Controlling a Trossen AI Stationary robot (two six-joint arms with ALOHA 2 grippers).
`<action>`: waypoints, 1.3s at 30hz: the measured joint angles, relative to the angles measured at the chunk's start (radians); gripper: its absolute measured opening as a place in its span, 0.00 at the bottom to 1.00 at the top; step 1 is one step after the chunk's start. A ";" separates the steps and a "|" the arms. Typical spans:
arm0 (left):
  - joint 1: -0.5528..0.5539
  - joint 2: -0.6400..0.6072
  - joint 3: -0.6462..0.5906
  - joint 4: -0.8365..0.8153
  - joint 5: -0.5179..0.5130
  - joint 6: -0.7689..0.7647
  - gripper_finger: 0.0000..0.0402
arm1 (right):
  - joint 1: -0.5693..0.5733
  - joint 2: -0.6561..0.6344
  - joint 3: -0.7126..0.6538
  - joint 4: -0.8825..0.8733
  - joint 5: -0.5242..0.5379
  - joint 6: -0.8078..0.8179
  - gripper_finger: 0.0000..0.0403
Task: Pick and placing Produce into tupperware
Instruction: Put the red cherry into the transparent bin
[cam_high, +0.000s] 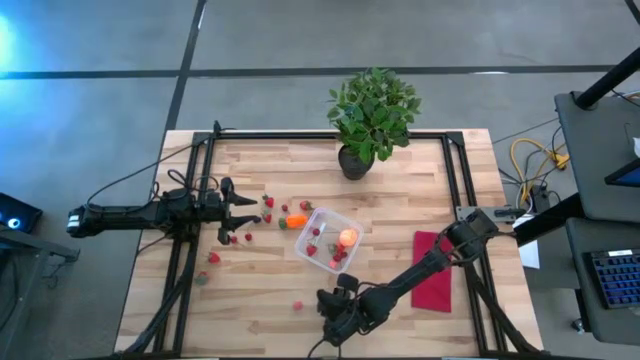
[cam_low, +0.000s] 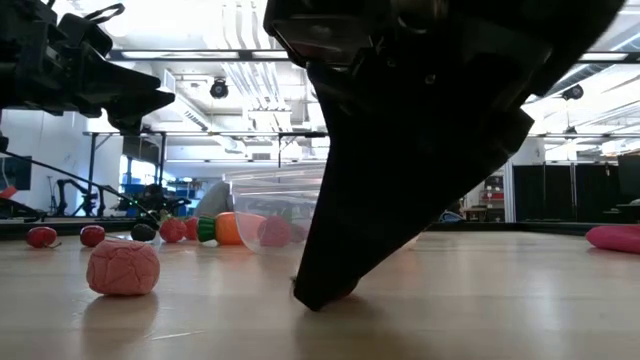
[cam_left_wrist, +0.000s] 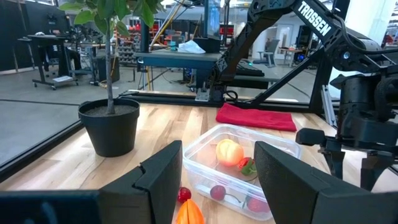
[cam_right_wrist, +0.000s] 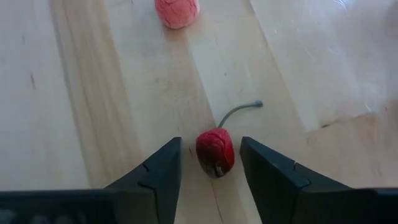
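I see a pale, striped wood table (cam_high: 250, 300) dotted with small red pieces (cam_high: 233, 239). The clear, colourless tupperware (cam_high: 352, 222) holds an orange-pink fruit (cam_high: 347, 237); left of it lies an orange piece with a green top (cam_high: 294, 221). A magenta cloth (cam_high: 433, 272) lies right, a green-leaved plant (cam_high: 373, 108) in a black pot (cam_high: 354, 162) far. Both arms are black.

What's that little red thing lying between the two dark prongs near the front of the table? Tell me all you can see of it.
It is a small red cherry-like piece, roundish with a wrinkled, glossy skin and a thin grey-green stem curving away from it. It lies on the bare wooden table, near the front edge, apart from the clear container. The right hand is lowered over it, one dark finger on each side; small gaps show, so the fingers do not seem to touch it yet. A paler pink wrinkled piece lies farther off.
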 joint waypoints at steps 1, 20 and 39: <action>0.000 0.000 0.000 0.000 0.000 0.000 0.47 | 0.000 0.000 0.000 -0.002 0.000 0.000 0.37; 0.000 0.006 0.000 -0.067 0.015 -0.181 0.47 | 0.000 -0.003 0.050 -0.084 -0.040 0.004 0.24; -0.001 0.175 0.001 -0.089 0.082 -0.289 0.47 | -0.008 -0.003 0.049 -0.081 -0.035 -0.004 0.34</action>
